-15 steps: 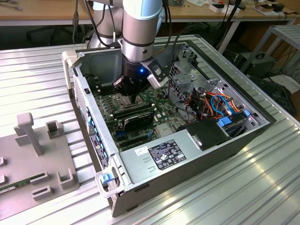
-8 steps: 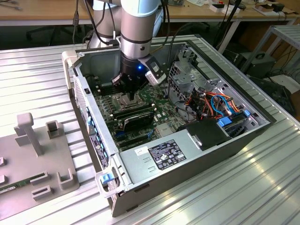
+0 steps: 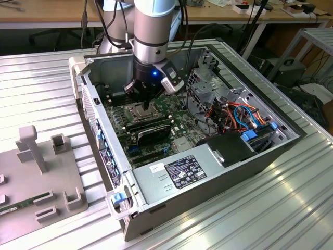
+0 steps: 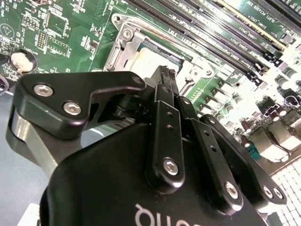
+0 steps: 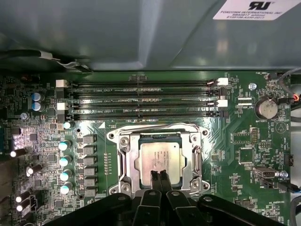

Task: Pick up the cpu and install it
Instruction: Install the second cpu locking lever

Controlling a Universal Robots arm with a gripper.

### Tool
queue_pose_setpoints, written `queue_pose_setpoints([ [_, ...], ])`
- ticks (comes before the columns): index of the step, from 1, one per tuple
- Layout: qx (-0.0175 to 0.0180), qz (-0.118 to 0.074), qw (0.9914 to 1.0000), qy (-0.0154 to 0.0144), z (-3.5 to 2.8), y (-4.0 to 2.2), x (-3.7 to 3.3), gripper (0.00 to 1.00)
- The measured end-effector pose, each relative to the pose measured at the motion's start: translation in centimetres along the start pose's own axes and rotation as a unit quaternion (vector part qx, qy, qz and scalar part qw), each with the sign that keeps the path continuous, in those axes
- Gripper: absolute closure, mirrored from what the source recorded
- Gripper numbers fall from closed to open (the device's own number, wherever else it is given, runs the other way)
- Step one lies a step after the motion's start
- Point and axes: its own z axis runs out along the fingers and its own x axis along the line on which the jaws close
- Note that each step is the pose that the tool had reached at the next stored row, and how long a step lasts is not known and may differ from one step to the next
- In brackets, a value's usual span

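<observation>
Resting in its socket [image 5: 160, 162], the cpu [image 5: 162, 157]; end effector [image 5: 160, 175] above.

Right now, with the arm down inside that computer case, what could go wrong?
The fingers sit together right over the cpu, which lies in its metal-framed socket. A small sideways nudge could shift the chip out of line. Pressing too hard could harm the socket. The memory slots lie close beside it, so a drifting gripper might knock them.

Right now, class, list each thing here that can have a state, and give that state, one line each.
cpu: lying flat inside the socket.
socket: frame open, chip face exposed.
gripper: fingers shut, tips over the chip's edge.
computer case: side panel off, lying on its side.
</observation>
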Motion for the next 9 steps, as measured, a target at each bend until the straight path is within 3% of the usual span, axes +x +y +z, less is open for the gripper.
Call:
queue_pose_setpoints([
  [9, 0.0003, 0.000, 1.00000, 0.0000, -0.01, 0.24, 0.01, 0.89],
])
